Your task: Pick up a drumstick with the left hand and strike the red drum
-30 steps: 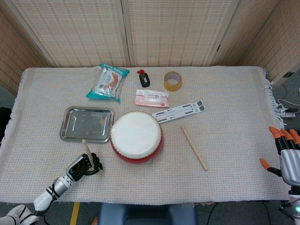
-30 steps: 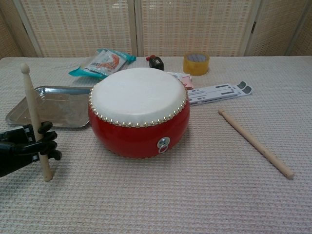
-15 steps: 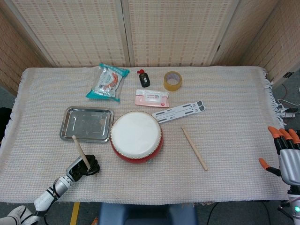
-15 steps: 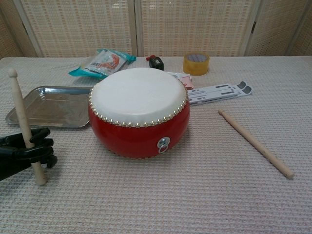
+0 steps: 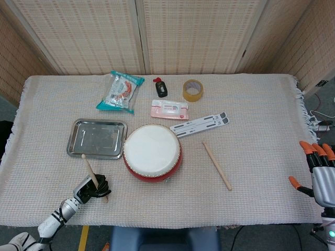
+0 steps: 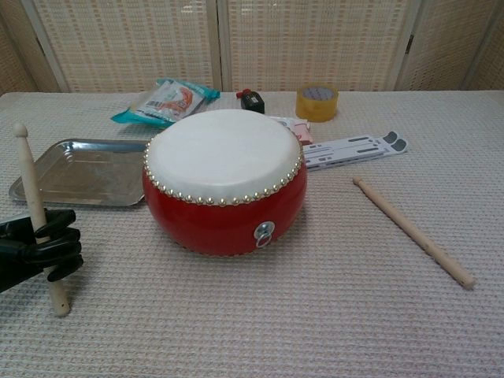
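Woven-mat tabletop (image 5: pixel 251 104) before cane screens: left hand (image 6: pixel 35 250) near the front-left corner, fingers clamped on a near-upright drumstick (image 6: pixel 31 201), head up; drum (image 6: pixel 224 177) sits mid-tabletop, apart from the stick. Right hand (image 5: pixel 319 170) idle at the right edge, fingers apart, empty. Pick-up judged done; next, swing the stick right and down onto the white skin.

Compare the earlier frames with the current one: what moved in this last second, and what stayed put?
The left hand drew back toward the robot with the drumstick it grips, its tip swinging left, away from the red drum. No strike shows. The second drumstick, tray and right hand are unchanged.
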{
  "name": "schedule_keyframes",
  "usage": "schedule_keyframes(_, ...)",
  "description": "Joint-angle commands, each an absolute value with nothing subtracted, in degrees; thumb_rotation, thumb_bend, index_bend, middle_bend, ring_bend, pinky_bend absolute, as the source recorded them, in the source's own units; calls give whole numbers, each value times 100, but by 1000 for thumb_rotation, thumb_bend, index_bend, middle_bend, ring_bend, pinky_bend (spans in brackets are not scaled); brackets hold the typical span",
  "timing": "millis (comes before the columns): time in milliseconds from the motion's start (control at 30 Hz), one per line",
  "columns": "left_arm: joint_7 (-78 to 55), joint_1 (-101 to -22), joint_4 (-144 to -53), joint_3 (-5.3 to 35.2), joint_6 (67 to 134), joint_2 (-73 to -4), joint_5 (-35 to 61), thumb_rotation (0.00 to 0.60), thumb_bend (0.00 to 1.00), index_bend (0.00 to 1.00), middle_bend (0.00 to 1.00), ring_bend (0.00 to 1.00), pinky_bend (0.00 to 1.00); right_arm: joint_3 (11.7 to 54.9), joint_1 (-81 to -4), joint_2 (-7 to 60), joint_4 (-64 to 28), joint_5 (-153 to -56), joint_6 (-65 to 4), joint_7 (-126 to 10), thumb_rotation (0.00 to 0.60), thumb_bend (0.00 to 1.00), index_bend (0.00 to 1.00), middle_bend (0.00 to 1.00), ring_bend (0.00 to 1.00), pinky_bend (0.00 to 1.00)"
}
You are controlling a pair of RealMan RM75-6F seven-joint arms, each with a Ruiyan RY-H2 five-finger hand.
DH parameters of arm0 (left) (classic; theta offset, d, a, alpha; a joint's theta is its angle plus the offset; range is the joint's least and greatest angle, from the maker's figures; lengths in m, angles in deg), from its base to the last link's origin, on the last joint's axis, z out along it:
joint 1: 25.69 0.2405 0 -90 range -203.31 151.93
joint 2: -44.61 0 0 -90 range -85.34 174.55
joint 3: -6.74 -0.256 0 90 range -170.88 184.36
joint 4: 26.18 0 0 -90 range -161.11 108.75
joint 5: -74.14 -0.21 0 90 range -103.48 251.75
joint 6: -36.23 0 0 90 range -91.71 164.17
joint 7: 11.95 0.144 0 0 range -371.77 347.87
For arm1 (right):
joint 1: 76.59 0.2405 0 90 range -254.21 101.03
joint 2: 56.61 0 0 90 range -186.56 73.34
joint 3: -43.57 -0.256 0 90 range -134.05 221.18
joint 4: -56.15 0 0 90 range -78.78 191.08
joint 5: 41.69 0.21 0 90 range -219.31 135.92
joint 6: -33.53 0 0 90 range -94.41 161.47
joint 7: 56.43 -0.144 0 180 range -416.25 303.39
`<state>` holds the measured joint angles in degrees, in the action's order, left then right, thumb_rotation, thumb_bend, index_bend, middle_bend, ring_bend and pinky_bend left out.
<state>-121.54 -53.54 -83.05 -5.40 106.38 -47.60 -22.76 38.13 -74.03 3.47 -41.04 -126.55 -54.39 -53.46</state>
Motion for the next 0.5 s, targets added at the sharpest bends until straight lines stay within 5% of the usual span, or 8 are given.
schedule_keyframes(33,-11932,-5297,-8355,-581,10747,-4748,-2336,566,216,830,889,819,743,3814,-7403,347,-4111,-12660,-5440,-5342,600,193,0,112,0,23)
schedule_keyframes(500,-11061,-5261,-8472,-734,10746,-4754,-2469,561,215,898,946,874,773,3814,-7385,354,-4168,-12698,-5443,-5280,600,194,0,112,0,23)
